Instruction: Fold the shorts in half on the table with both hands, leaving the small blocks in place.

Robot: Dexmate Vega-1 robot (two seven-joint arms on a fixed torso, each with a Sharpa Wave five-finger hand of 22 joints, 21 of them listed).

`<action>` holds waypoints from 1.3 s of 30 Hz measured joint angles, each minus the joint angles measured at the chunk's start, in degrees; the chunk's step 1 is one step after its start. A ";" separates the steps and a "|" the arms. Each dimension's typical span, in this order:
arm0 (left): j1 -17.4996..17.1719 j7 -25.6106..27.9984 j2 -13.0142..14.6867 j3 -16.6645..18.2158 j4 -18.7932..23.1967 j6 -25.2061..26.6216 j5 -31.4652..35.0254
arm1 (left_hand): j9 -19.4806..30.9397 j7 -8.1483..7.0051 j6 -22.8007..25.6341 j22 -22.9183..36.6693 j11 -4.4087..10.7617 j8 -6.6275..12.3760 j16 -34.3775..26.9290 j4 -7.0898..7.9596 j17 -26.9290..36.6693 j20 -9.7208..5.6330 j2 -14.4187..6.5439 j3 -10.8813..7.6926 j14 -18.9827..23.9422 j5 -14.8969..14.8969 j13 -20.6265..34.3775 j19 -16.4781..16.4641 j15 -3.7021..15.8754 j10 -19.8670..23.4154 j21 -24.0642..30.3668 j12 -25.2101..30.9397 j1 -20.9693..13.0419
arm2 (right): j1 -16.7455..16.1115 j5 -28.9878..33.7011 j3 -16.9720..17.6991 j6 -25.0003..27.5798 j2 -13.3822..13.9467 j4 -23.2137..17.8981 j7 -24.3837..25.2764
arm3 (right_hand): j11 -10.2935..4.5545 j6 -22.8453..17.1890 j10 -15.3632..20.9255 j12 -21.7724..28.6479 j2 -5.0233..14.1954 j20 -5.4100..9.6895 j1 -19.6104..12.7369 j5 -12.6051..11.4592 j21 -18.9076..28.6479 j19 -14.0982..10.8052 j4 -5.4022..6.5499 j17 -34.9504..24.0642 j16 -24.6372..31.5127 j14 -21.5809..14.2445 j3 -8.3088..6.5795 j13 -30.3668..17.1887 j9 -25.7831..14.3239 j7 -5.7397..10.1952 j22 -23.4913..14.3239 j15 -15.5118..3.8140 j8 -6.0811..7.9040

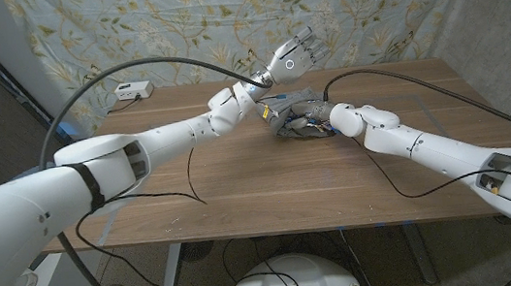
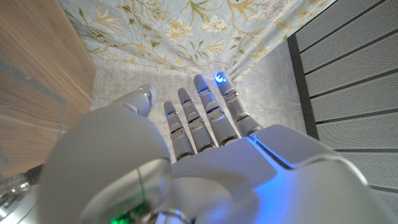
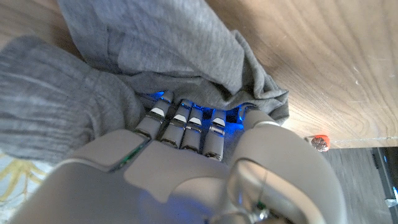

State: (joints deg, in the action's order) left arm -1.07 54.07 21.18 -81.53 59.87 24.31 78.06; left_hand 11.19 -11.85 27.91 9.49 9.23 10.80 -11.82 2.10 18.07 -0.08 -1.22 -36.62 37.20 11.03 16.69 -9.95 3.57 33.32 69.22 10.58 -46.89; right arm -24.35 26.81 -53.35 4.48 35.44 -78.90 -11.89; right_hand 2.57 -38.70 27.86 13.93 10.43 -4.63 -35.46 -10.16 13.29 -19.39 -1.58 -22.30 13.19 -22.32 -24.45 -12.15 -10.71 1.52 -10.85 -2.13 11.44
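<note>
The grey shorts [image 1: 294, 119] lie bunched in a heap at the far middle of the wooden table [image 1: 240, 179]. My right hand [image 1: 320, 125] is down on them. In the right wrist view its fingers [image 3: 186, 124] dig under a fold of the shorts [image 3: 161, 43], and the cloth covers the fingertips. My left hand [image 1: 292, 57] hangs in the air above and behind the heap, with its fingers [image 2: 205, 118] spread and nothing in them. A small red block [image 3: 319, 142] sits on the wood to the left of the cloth.
A white box [image 1: 132, 91] with a cable stands at the table's far left corner. Black cables [image 1: 178, 187] trail over the tabletop beside both arms. A flowered curtain [image 1: 385, 0] hangs behind the table.
</note>
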 measured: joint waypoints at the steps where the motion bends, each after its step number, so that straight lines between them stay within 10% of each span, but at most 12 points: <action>1: -0.89 -0.05 0.64 0.71 1.26 0.38 0.00 | 0.00 0.00 0.00 0.00 -0.08 0.00 0.00 -0.05 0.00 0.04 0.00 -0.08 0.00 0.00 -0.14 0.04 0.00 -0.10 -0.05 0.00 0.00 | -0.03 0.03 0.04 0.12 0.05 -0.14 0.00 | 0.00 0.00 0.00 0.00 0.00 0.00 0.00 0.00 0.00 0.00 0.00 0.00 0.00 0.00 0.00 0.00 0.02 0.00 0.00 0.00 0.00; 25: -10.08 -2.68 6.94 10.34 13.18 0.33 2.13 | 0.01 0.00 0.01 -0.01 0.11 0.01 0.00 -0.05 -0.26 0.41 -0.75 -1.04 -0.78 -0.23 -0.74 0.02 -0.17 -0.28 -1.69 0.28 1.83 | -15.09 1.75 14.40 17.74 13.92 -34.34 2.31 | -0.65 0.13 0.59 -0.18 0.00 0.42 0.00 0.00 0.04 -0.79 -0.48 0.53 0.12 -0.43 -0.48 -0.10 -0.06 0.13 -0.09 -0.41 0.00; 39: -16.11 -6.08 9.85 17.26 21.24 -2.07 -2.37 | -0.20 0.00 0.01 0.20 -0.54 0.01 0.00 -0.01 -0.37 2.27 -0.38 -1.08 -1.49 -0.45 -1.27 0.21 -0.13 -0.92 -2.69 0.28 4.14 | -23.19 -1.31 22.26 24.42 17.46 -42.11 7.98 | -0.64 -0.19 0.59 -0.18 0.00 0.54 0.00 0.00 0.27 -1.52 -0.48 0.52 0.12 -0.61 -0.48 -0.10 -0.10 0.44 0.20 -0.23 0.00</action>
State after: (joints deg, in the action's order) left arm -17.19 47.99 31.03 -64.27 81.11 22.24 75.70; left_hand 10.99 -11.85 27.92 9.69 8.69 10.81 -11.82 2.10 17.71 2.19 -1.60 -37.70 35.71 10.58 15.42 -9.74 3.44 32.39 66.52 10.85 -42.75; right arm -47.54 25.49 -31.09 28.90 52.90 -121.01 -3.91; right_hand 1.93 -38.89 28.45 13.76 10.42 -4.09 -35.45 -10.16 13.57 -20.91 -2.05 -21.79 13.31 -22.93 -24.92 -12.25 -10.81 1.96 -10.65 -2.35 11.44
